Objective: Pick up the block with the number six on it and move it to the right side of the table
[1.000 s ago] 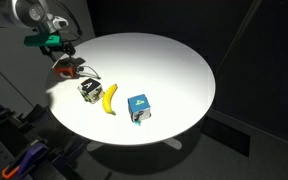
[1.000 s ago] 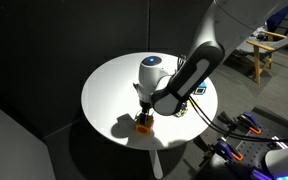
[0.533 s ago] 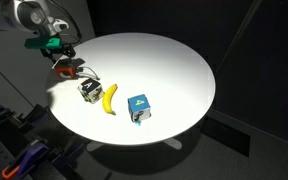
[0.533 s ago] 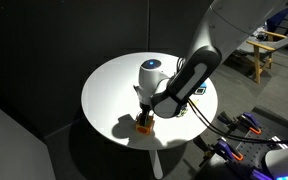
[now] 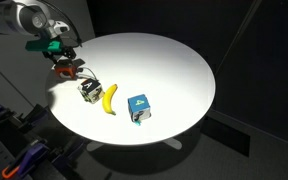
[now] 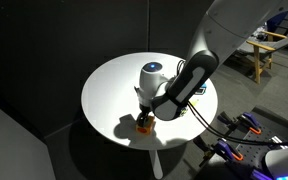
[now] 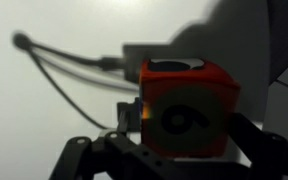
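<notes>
The block with the number six (image 7: 187, 108) fills the wrist view, its red-orange face with a dark numeral towards the camera. My gripper (image 7: 184, 135) is open around it, with one dark finger on each side. In both exterior views the gripper (image 5: 66, 66) is open around the block (image 6: 144, 124) at the edge of the round white table (image 5: 169, 65). The block rests on the tabletop (image 6: 109, 85).
A black-and-white cube (image 5: 87, 90), a banana (image 5: 110, 97) and a blue cube (image 5: 138, 106) lie in a row near the gripper. My arm (image 6: 189, 75) arches over the table. Dark curtains surround the table, and equipment stands at the lower corners.
Almost nothing: the gripper stays open around the block at the same spot, and the arm shifts only slightly.
</notes>
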